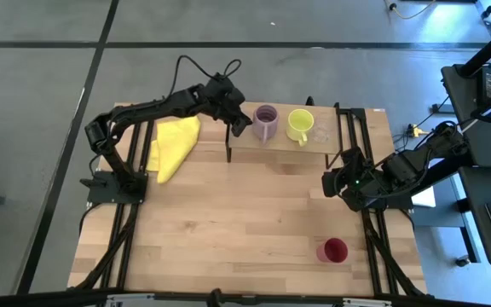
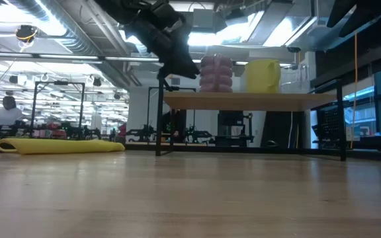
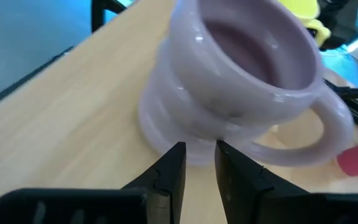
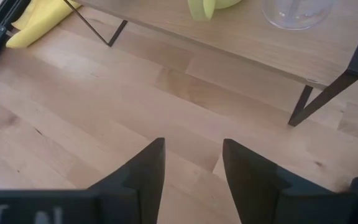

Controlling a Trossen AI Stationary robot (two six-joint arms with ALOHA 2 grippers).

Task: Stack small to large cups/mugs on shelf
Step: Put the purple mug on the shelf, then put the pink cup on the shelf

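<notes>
Left end effector (image 1: 244,124) extended forward, fingers parted, right end effector (image 1: 329,183) parted, idle

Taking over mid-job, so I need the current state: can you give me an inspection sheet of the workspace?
Surface: wooden table, shelf along its far edge.
Job's things: lilac mug, yellow-green mug and clear glass on the shelf; dark red cup on the table.
Clutter: yellow cloth.
Grippers: left gripper open beside the lilac mug; right gripper open, empty, above the table.
Cables: black cable on the left arm.
Surroundings: a person beyond the table.
</notes>
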